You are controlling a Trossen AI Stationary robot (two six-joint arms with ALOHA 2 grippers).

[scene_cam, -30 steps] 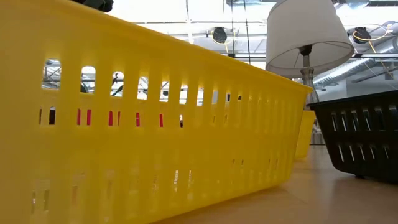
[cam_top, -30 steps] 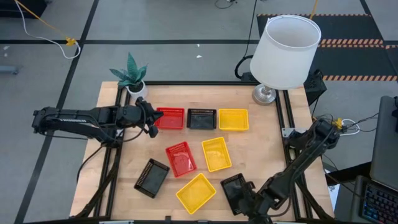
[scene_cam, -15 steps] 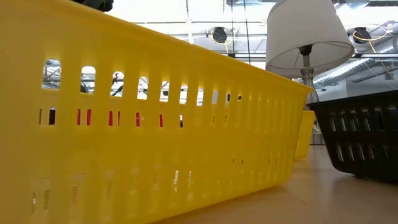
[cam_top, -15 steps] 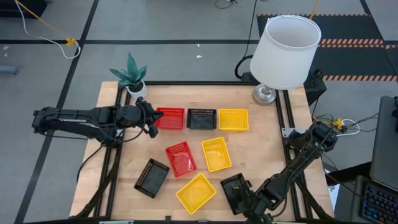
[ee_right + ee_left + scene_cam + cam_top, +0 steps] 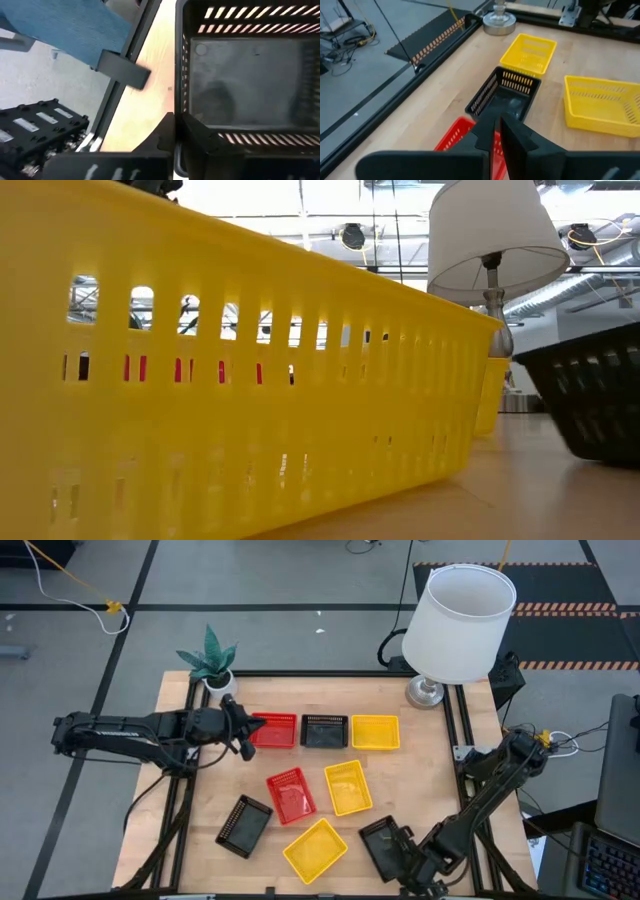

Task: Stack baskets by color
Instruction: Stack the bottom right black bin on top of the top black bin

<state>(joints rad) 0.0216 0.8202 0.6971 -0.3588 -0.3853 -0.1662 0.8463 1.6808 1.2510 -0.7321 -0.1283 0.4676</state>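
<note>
No baskets are stacked yet: far from the lamp (image 5: 455, 625), the right gripper (image 5: 408, 858) clamps a black basket (image 5: 380, 845); the left gripper (image 5: 243, 734), closed and empty, waits.

A wooden table (image 5: 420, 775) with a black frame carries two things that stand along its far edge. A lamp with a white shade (image 5: 458, 622) and a round metal base (image 5: 425, 692) stands at the table's far right corner; in the low view its shade (image 5: 492, 235) hangs above a slim metal stem. A small potted green plant (image 5: 210, 662) in a white pot stands at the table's far left corner, well apart from the lamp. Beyond the lamp, on the grey floor, lies a dark mat with orange-striped edges (image 5: 560, 585). A yellow cable (image 5: 70, 580) runs across the floor, far to the left of the plant.
</note>
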